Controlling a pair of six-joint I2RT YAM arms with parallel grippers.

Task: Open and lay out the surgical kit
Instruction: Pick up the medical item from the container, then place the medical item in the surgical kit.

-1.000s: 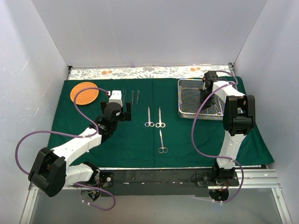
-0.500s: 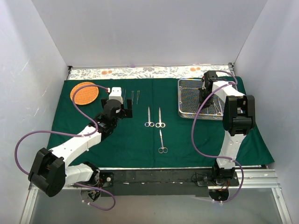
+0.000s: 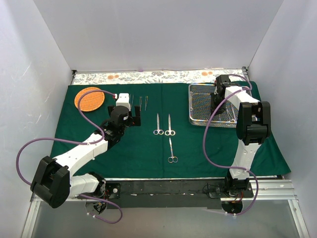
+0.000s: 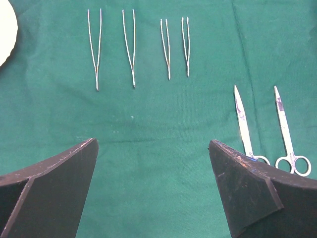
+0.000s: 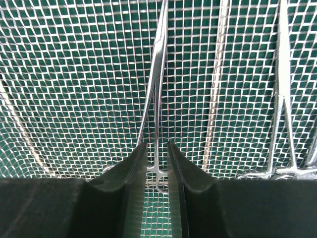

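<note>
- Two risks sit with my right fingers (image 5: 126, 198), narrowly parted astride a forceps (image 5: 157, 74) lying in the wire-mesh tray (image 5: 64, 74); closing off-centre, they may pinch one shank and twist it;
- lifting, a tip may snag the mesh and drag the tray across the green cloth (image 4: 158, 129);
- my left fingers (image 4: 54, 193), spread wide and empty above the cloth, could nudge the laid-out tweezers (image 4: 131, 49) if they drop.
</note>
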